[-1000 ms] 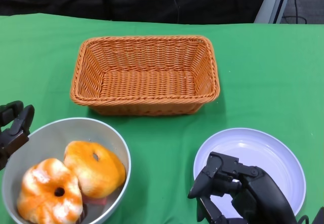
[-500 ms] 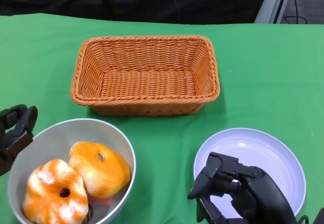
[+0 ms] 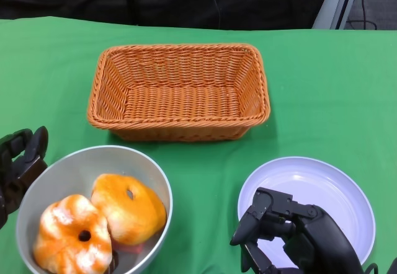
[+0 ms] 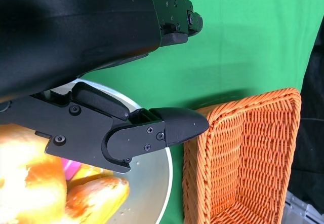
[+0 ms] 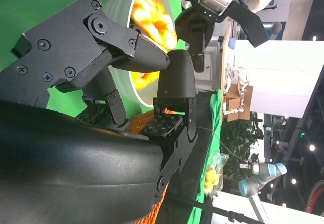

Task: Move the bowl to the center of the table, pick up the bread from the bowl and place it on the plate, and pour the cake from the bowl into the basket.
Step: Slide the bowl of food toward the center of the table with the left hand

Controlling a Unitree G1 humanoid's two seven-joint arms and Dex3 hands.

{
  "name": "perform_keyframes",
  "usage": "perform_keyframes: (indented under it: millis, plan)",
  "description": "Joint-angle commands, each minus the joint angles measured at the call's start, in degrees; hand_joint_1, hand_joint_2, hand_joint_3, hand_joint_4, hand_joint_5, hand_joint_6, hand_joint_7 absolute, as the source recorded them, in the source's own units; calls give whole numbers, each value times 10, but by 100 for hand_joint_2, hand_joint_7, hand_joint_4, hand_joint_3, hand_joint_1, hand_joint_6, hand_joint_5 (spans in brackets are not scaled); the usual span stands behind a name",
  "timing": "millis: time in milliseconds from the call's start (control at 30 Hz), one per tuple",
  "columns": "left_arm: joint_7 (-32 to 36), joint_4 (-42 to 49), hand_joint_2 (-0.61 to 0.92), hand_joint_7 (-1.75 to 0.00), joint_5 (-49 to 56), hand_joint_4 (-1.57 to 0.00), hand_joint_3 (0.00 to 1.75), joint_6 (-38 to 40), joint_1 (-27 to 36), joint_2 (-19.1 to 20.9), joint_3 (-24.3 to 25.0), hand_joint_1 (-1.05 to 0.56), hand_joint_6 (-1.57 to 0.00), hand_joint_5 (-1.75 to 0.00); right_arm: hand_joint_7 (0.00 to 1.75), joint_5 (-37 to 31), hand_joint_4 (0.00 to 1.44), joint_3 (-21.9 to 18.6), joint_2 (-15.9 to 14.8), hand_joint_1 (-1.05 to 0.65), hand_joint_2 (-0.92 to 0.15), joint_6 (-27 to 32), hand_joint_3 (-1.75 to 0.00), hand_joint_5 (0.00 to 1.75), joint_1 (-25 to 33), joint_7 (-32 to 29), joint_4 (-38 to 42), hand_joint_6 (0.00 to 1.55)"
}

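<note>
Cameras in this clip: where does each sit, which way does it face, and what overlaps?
Head view: above the table, looking down at basket, bowl, plate; both hands show, left hand, right hand.
Right wrist view: behind the right hand, facing the bowl.
Left wrist view: behind the left hand, over the bowl, beside the basket.
All three share the bowl.

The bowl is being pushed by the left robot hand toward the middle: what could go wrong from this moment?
1. The left robot hand touches only the bowl's outer rim, so the bowl could turn or tip instead of sliding.
2. The two breads sit high and close to the rim; a jerk might roll one out.
3. The basket stands just beyond the bowl, so a push drifting that way could bump it.
</note>
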Motion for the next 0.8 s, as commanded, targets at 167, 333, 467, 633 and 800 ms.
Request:
perform_keyframes:
  millis: [167, 333, 467, 633, 800]
  plan:
    - [39, -26, 92, 0, 5, 0, 72, 17, 5, -39, -12, -71, 0, 0, 138, 1, 76, -4, -4, -28, -55, -8, -97, 168, 0, 0, 1, 76]
    - [53, -46, 92, 0, 9, 0, 73, 32, 9, -54, -23, -71, 0, 0, 138, 1, 76, -5, -6, -28, -55, -12, -98, 169, 2, 1, 1, 76]
    - [53, -54, 92, 0, 5, 0, 74, 36, 11, -61, -22, -71, 0, 0, 139, -2, 76, -5, -8, -28, -54, -13, -99, 170, 3, 0, -1, 76]
    - [53, -53, 92, 0, 1, 0, 75, 43, 7, -63, -20, -71, 0, 0, 139, -2, 76, -4, -9, -28, -54, -10, -99, 170, 5, -2, -3, 76]
    - [53, -44, 92, 0, 3, 0, 75, 40, 2, -67, -17, -72, 0, 0, 139, -4, 76, -4, -10, -28, -53, -10, -100, 170, 5, -2, -2, 76]
